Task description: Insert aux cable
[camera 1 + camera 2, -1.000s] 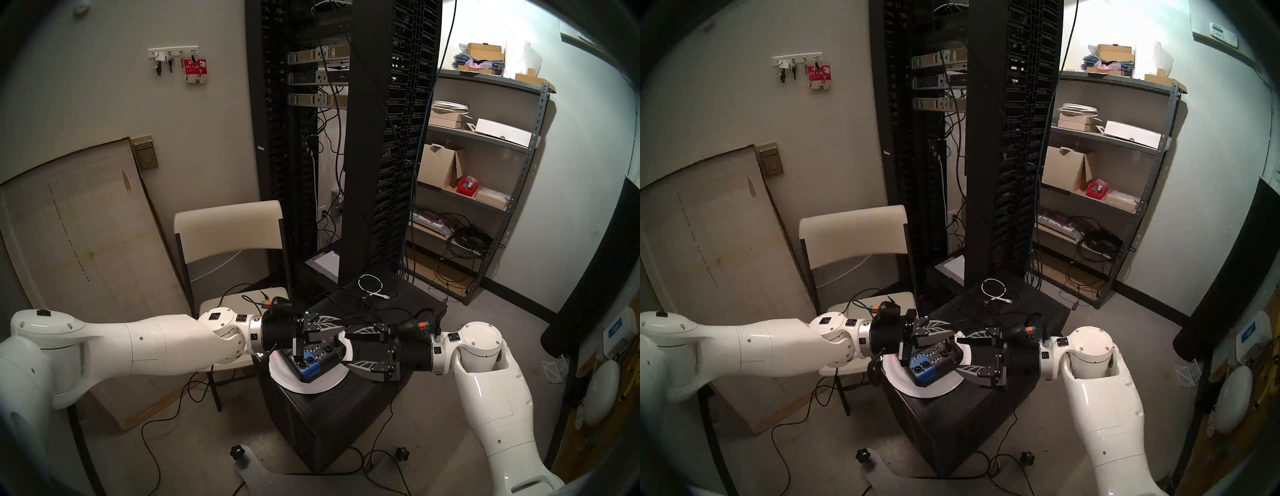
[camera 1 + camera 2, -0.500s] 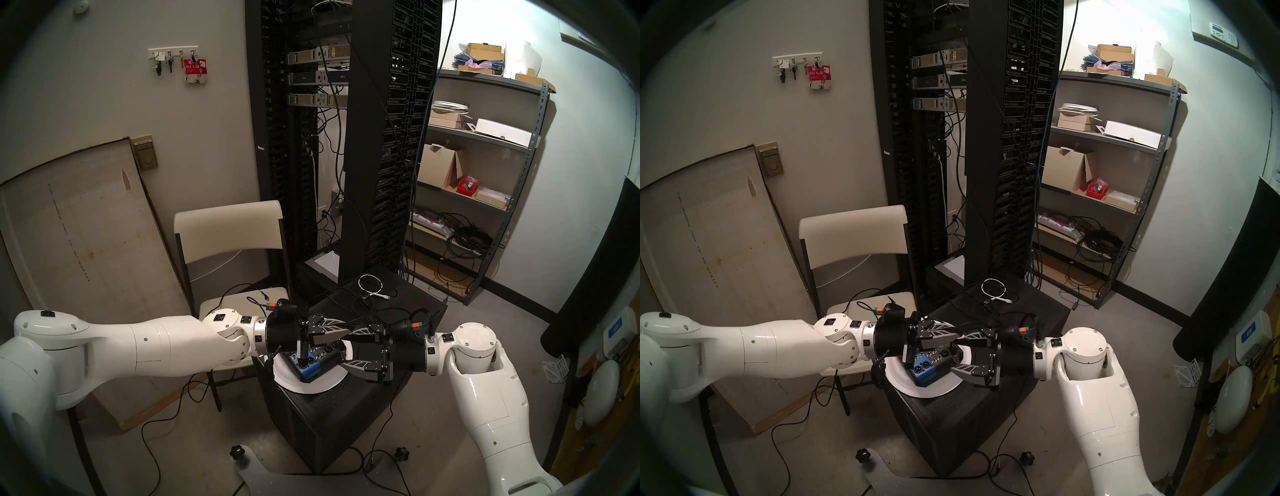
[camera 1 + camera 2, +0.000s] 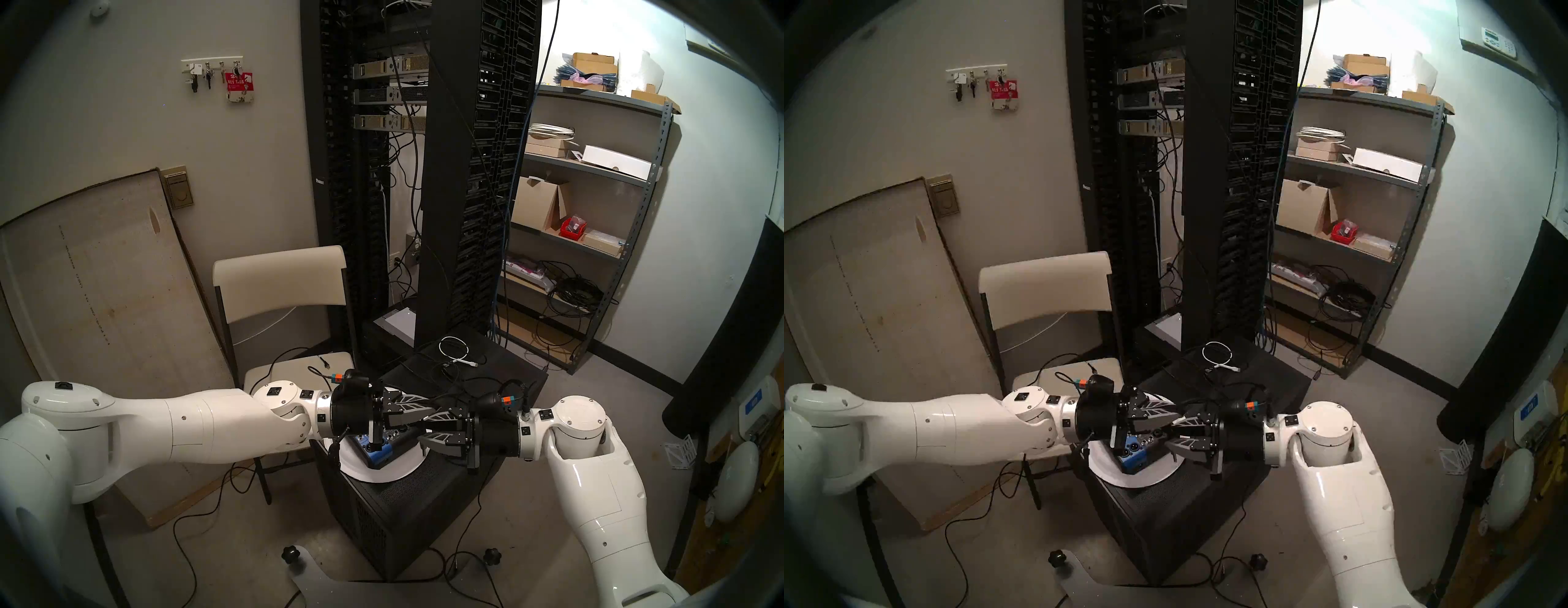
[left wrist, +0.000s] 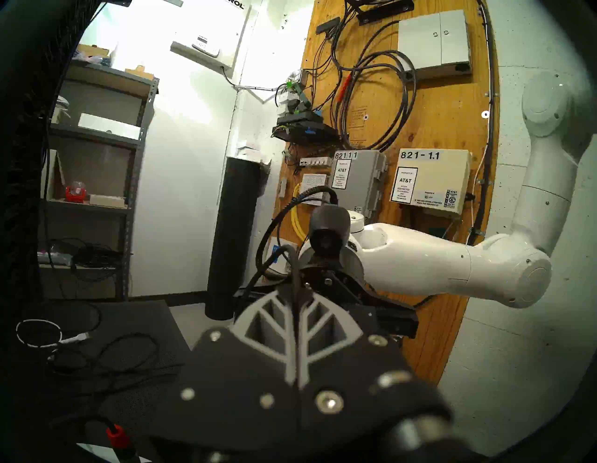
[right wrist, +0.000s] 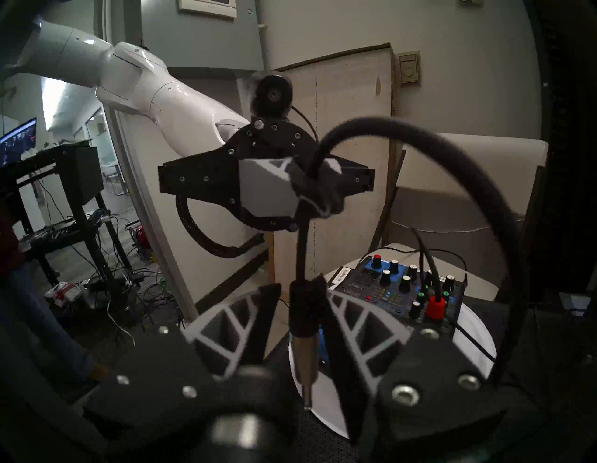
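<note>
The left hand (image 5: 318,190) is clenched on the thin black aux cable's cord (image 5: 303,245), dangling its slim barrel plug with silvery tip (image 5: 303,336) between the right hand's (image 5: 302,326) half-parted fingers. The small blue-and-black audio mixer (image 5: 400,284) beyond awaits; insertion remains.

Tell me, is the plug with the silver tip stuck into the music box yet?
Not yet. The plug hangs in the air, tip bare, between the right claw's fingers, apart from the mixer.

Pale walls, black server rack (image 3: 424,170), beige folding chair (image 3: 280,280), grey metal shelving (image 3: 594,170), concrete floor (image 3: 212,564)
</note>
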